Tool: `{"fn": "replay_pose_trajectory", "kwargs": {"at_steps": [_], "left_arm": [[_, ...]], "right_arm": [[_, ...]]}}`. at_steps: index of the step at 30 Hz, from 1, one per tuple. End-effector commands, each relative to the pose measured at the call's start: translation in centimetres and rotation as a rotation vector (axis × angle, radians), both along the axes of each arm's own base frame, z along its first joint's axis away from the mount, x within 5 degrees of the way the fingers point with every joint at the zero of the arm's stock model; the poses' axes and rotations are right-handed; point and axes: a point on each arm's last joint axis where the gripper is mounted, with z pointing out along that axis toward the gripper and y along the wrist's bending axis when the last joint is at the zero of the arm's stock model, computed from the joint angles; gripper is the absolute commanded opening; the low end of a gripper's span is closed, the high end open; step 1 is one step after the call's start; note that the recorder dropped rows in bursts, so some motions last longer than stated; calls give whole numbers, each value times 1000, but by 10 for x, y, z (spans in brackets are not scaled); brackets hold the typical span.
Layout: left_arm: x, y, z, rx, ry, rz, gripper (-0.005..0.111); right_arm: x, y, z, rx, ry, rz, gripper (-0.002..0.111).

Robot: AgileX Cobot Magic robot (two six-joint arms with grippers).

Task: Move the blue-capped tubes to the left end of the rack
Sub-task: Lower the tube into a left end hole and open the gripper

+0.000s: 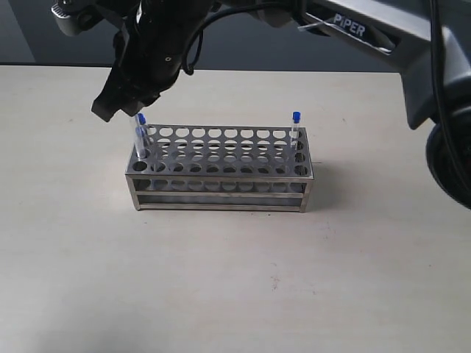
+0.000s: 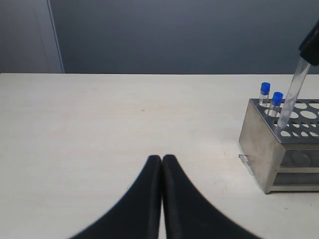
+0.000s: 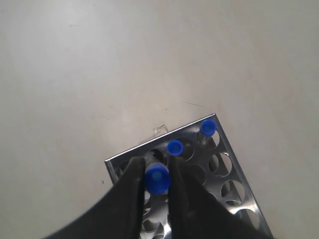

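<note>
A pale beige surface (image 1: 235,294) runs back to a dark grey wall (image 2: 174,35). On it stands the steel rack (image 1: 221,175), apart from my left jaws, which are pressed together on nothing above bare surface. My right jaws reach across over the rack's left end and pinch one blue-capped tube (image 3: 157,178) by its top, tilted, its lower end at a hole in the top plate; two more blue-capped tubes (image 2: 265,88) stand just beside it, and a fourth tube (image 1: 296,129) stands alone at the right end.
</note>
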Motion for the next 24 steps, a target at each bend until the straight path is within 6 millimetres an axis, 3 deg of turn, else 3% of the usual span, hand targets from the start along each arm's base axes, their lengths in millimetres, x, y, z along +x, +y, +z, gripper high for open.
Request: {"fn": "replay_pose_trajectory", "kwargs": {"at_steps": [1, 24], "left_arm": [[0, -1, 2, -1, -14, -10, 1], [0, -1, 2, -3, -12, -9, 1]], "right_arm": [[2, 2, -7, -9, 9, 7, -1], [8, 16, -62, -58, 108, -1, -1]]}}
